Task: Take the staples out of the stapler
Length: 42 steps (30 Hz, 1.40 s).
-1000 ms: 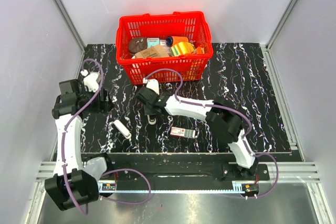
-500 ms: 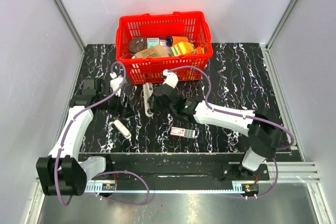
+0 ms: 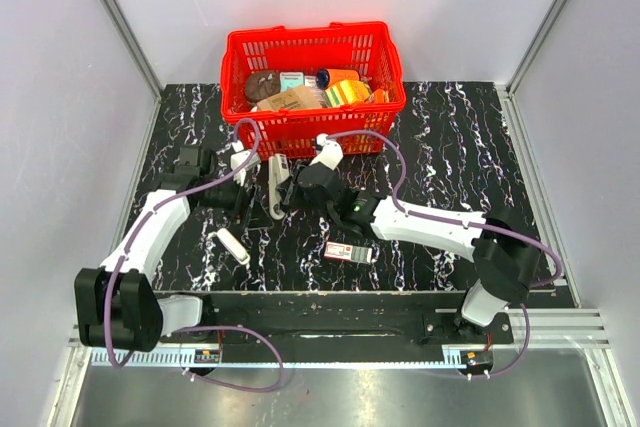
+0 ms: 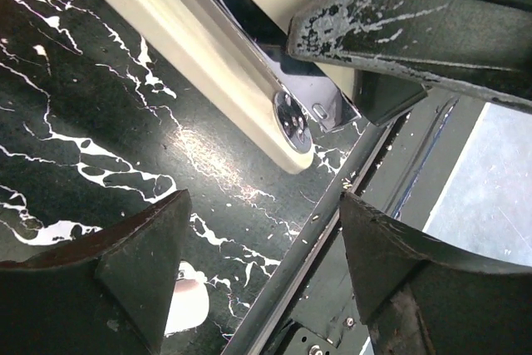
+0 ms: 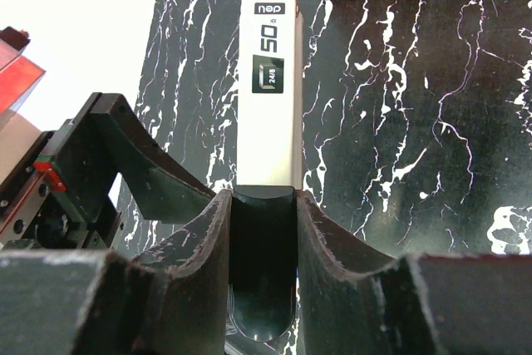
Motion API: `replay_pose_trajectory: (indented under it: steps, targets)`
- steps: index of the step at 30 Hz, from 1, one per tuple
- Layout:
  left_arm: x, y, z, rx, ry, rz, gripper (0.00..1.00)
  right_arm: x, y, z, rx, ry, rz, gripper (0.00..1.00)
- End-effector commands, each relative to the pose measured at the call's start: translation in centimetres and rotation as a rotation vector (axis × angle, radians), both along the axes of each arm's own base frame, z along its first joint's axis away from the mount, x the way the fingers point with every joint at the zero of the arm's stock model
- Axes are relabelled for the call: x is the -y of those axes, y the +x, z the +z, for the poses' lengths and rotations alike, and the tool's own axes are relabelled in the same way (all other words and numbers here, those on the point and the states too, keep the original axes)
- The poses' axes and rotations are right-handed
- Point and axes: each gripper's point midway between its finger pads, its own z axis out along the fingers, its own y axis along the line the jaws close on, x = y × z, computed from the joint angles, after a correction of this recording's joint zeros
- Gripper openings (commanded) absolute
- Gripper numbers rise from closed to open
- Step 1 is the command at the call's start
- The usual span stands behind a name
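The right gripper (image 5: 263, 205) is clamped on the dark front end of the stapler (image 5: 270, 97), which juts straight ahead of it; light, rigid and slick, it likely wants the wide-open, empty left gripper (image 4: 266, 247) pinching its free end.

Basket (image 3: 312, 125) at the table's (image 3: 450, 167) rear middle, stapler (image 3: 273, 185) just before it, held in the right gripper (image 3: 287, 192), left gripper (image 3: 250, 197) just left of it, oblong piece (image 3: 233, 245) nearer left, box (image 3: 350, 252) nearer right.
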Motion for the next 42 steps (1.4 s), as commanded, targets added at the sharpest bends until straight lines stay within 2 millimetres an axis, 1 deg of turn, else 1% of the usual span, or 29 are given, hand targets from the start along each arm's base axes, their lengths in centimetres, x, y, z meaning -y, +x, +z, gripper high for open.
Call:
replay_pose_trajectory:
  steps: [1, 10, 14, 18, 20, 22, 24, 26, 28, 31, 33, 35, 38, 41, 42]
  targets:
    - [1.0, 1.1, 0.6, 0.062, -0.047, -0.061, 0.76, -0.4, 0.5, 7.0, 0.101, 0.214, -0.045, 0.0]
    - [2.1, 1.7, 0.7, 0.08, -0.082, -0.111, 0.72, -0.2, 0.1, 7.2, 0.093, 0.262, -0.041, 0.0]
    - [2.5, 2.1, 0.2, 0.076, -0.08, -0.104, 0.7, -0.4, -0.3, 7.2, 0.085, 0.281, -0.03, 0.0]
    - [2.6, 2.9, -0.1, 0.098, -0.073, -0.076, 0.67, -0.7, -0.8, 7.1, 0.077, 0.295, -0.018, 0.0]
    - [2.5, 3.3, -0.3, 0.11, -0.061, -0.064, 0.64, -0.7, -0.9, 7.0, 0.075, 0.293, -0.017, 0.0]
    - [2.3, 3.6, -0.4, 0.127, -0.043, -0.056, 0.58, -0.5, -1.0, 7.0, 0.076, 0.293, -0.017, 0.0]
    - [2.1, 3.8, -0.6, 0.143, -0.022, -0.06, 0.48, -0.2, -1.0, 7.2, 0.081, 0.296, -0.021, 0.0]
    - [1.8, 3.9, -0.8, 0.157, -0.008, -0.059, 0.41, 0.0, -1.1, 7.4, 0.085, 0.303, -0.022, 0.0]
    - [1.9, 4.1, -0.8, 0.162, -0.009, -0.057, 0.37, -0.1, -1.3, 7.5, 0.083, 0.313, -0.012, 0.0]
    - [2.2, 4.3, -0.6, 0.164, -0.026, -0.057, 0.36, -0.4, -1.5, 7.5, 0.076, 0.32, 0.003, 0.0]
    - [2.2, 4.5, -0.6, 0.174, -0.022, -0.054, 0.31, -0.4, -1.6, 7.2, 0.072, 0.317, 0.011, 0.0]
    - [1.8, 5.0, -0.8, 0.196, 0.006, -0.043, 0.27, -0.3, -1.9, 7.3, 0.08, 0.306, 0.025, 0.0]
    - [0.5, 6.2, -1.3, 0.269, 0.096, -0.013, 0.23, 0.0, -2.4, 7.2, 0.107, 0.263, 0.077, 0.0]
    - [-0.8, 7.6, -1.3, 0.367, 0.184, 0.015, 0.21, 0.6, -3.5, 6.1, 0.113, 0.224, 0.132, 0.0]
    - [-1.2, 8.0, -1.3, 0.397, 0.214, 0.023, 0.21, 1.0, -3.7, 5.4, 0.109, 0.206, 0.143, 0.0]
